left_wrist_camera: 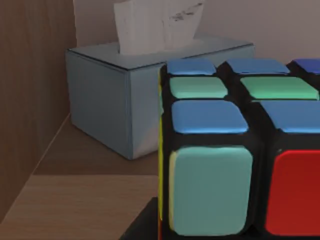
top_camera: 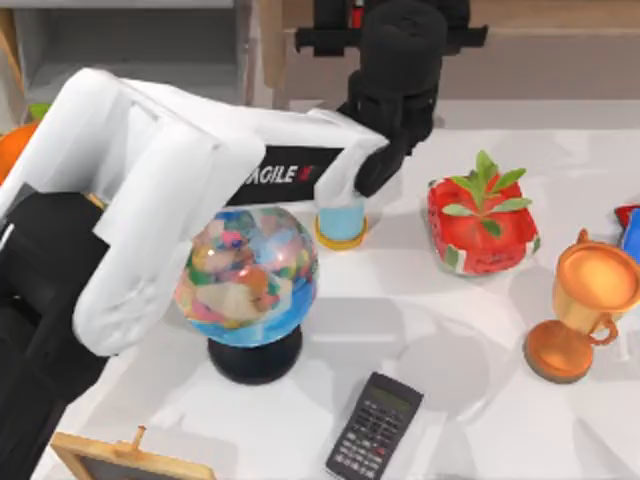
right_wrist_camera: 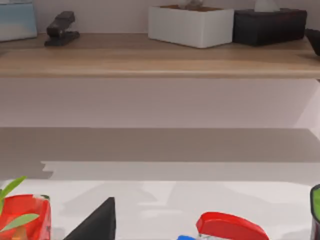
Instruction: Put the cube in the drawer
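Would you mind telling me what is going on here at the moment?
The left hand is up at the wooden shelf, right at the cube, which is close beside a tissue box. The drawer at the back left is open. The right arm idles low over the table's right.

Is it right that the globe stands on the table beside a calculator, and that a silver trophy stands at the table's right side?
Not quite: the trophy is copper-orange, not silver, as the top view shows. The rest holds: the globe stands on the table beside the calculator, and the trophy is at the right side.
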{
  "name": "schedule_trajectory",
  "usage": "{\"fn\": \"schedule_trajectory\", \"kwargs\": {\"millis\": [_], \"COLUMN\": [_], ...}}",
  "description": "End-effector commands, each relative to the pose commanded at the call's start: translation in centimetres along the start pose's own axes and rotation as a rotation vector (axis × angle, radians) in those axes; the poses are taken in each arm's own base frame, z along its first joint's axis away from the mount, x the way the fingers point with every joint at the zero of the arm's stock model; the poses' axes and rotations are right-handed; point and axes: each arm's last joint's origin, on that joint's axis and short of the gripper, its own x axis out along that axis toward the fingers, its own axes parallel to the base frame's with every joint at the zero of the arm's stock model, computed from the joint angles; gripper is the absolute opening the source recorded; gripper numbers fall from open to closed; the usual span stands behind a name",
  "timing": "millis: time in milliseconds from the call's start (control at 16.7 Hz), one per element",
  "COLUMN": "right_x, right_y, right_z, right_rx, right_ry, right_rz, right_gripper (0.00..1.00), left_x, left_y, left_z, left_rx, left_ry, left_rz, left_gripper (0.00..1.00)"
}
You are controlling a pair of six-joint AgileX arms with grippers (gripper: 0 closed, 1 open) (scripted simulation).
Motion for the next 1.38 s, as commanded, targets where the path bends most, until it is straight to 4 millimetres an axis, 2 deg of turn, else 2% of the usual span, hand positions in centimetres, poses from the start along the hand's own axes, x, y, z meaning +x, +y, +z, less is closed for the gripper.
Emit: {"fn": "schedule_trajectory", "kwargs": {"millis": [300,360,900,1380], "right_x": [0.0,0.0,0.0,0.0], "right_y": [0.0,0.0,0.0,0.0], "right_z": [0.0,0.0,0.0,0.0], "right_rx": [0.0,0.0,0.0,0.0], "right_ry": [0.0,0.0,0.0,0.0], "right_rz": [0.0,0.0,0.0,0.0], "right_gripper": [1.0,1.0,1.0,1.0], "left_x": [0.0,0.0,-0.2,-2.1], "left_y": [0.0,0.0,-0.2,-0.1], "left_z": [0.0,0.0,0.2,2.1], "left_rx": [0.0,0.0,-0.001,0.0], "left_ry": [0.0,0.0,-0.003,-0.001], "left_rz": [0.0,0.0,-0.003,-0.003], "left_gripper": [0.02,0.0,0.0,0.0]}}
